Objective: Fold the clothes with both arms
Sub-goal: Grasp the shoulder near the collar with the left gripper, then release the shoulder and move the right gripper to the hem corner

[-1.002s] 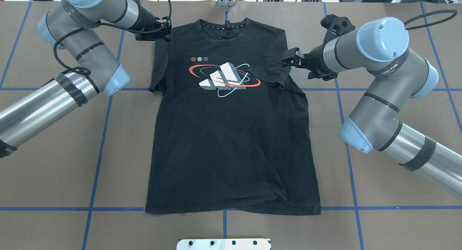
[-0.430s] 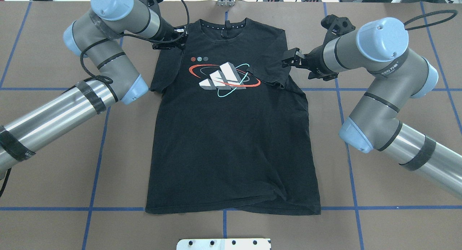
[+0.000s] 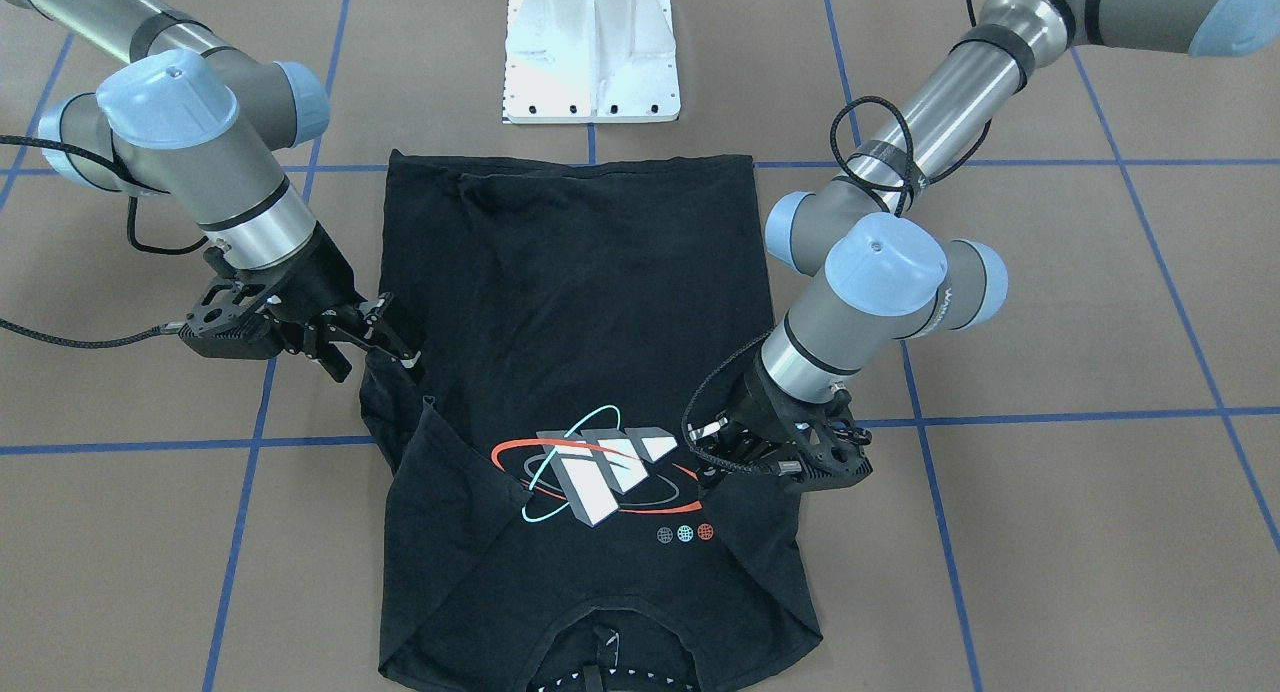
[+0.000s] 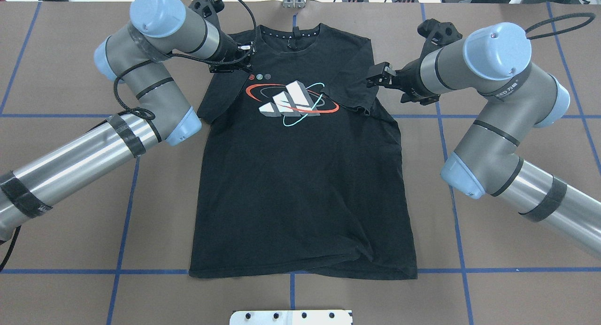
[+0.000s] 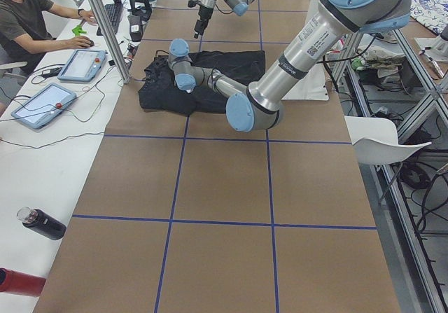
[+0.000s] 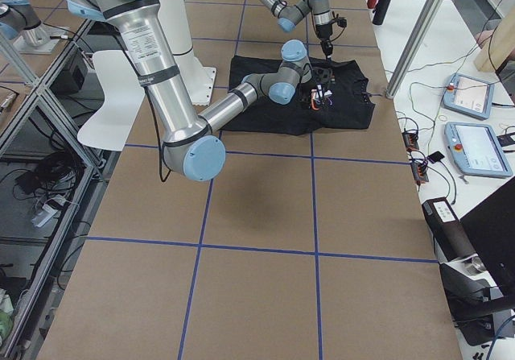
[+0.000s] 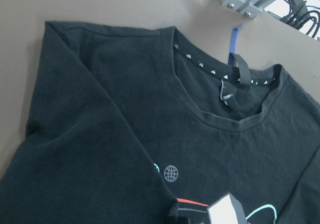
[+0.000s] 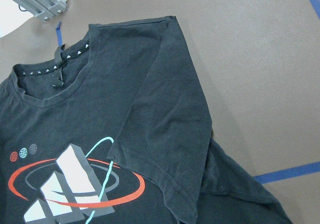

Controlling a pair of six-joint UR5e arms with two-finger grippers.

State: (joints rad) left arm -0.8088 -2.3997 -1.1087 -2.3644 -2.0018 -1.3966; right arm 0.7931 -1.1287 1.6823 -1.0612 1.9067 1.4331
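Black T-shirt point(image 4: 300, 184) lies flat and print-up in the middle of the table point(image 4: 56, 250), collar at the far edge, hem toward the robot. Its right sleeve point(image 4: 357, 85) is folded in over the chest, touching the orbit logo point(image 4: 291, 102). The right pincer point(image 4: 374, 76) sits just beside that sleeve, fingers apart. The left pincer point(image 4: 244, 57) is over the left shoulder near the globe icons point(image 4: 259, 76). It shows black against black cloth, so I cannot tell whether it grips.

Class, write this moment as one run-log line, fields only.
shirt: flat, print up | right sleeve: folded in | left gripper: over shirt beside collar | right gripper: open beside sleeve
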